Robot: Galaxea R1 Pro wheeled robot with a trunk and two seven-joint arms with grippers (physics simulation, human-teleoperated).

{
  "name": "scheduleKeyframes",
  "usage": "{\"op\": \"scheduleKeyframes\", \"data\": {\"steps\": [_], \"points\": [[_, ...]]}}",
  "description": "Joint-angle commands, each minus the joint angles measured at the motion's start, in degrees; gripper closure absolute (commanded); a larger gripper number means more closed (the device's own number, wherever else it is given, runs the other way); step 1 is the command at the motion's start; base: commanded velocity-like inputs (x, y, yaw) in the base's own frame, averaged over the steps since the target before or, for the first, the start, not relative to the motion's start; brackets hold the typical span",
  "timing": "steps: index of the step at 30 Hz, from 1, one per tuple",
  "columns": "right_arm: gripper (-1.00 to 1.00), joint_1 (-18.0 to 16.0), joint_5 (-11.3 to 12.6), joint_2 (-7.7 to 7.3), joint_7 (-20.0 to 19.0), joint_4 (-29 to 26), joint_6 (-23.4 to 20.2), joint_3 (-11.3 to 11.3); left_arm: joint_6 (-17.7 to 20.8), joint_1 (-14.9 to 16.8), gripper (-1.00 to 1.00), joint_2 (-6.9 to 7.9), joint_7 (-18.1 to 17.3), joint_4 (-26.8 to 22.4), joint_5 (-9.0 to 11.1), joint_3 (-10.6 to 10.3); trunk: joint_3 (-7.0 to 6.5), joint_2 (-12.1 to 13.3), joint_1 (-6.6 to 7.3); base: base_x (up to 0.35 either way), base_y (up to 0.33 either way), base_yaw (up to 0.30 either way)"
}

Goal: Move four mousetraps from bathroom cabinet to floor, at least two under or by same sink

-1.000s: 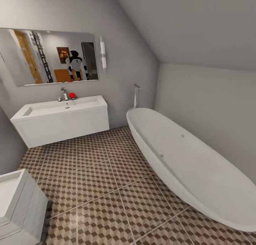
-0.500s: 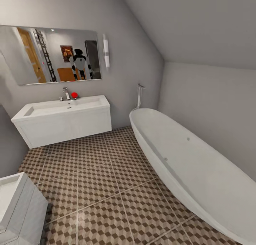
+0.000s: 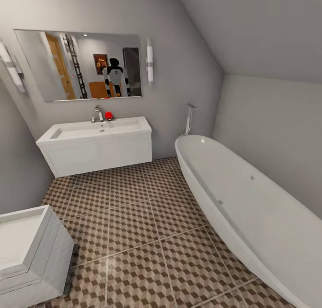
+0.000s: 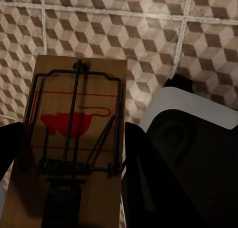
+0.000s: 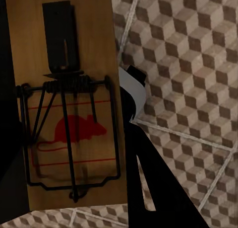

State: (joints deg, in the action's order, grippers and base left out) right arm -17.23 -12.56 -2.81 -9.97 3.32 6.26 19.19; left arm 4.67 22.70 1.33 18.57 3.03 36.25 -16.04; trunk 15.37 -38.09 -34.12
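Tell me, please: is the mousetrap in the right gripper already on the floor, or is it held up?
Held up. The mousetrap sits between the right gripper's dark fingers, and the tiled floor shows behind it.

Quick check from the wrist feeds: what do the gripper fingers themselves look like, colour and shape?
Left gripper: plain black fingers, broad and wedge-like, no markings; behind them a rounded dark part with a white rim. Right gripper: the same black, tapering fingers, with a small pale grey-white piece beside them. No cables visible.
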Motion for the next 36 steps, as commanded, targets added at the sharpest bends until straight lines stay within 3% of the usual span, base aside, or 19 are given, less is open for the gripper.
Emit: {"op": "scheduleKeyframes", "data": {"steps": [1,20,28,36], "points": [[1.00,-0.1,-0.4,-0.01,0.0,0.2,0.4,-0.1,0.3,0.1,1.00,-0.01,0.1,0.0,0.1,-0.5,0.14,-0.1,-0.01,0.000,0.000,0.208],[1.00,-0.1,-0.4,-0.01,0.0,0.2,0.4,-0.1,0.3,0.1,1.00,-0.01,0.1,0.0,0.1,-0.5,1.35,-0.1,-0.01,0.000,0.000,0.206],[1.00,-0.1,-0.6,-0.09,-0.1,0.2,0.3,-0.1,0.5,0.1,1.00,-0.01,0.1,0.0,0.1,-0.5,1.42,-0.1,-0.01,0.025,0.005,0.028],[1.00,-0.1,-0.7,-0.09,-0.1,0.2,0.3,-0.1,0.6,0.1,1.00,-0.01,0.1,0.0,0.0,-0.5,1.42,-0.1,-0.01,0.270,0.090,0.001]]}}
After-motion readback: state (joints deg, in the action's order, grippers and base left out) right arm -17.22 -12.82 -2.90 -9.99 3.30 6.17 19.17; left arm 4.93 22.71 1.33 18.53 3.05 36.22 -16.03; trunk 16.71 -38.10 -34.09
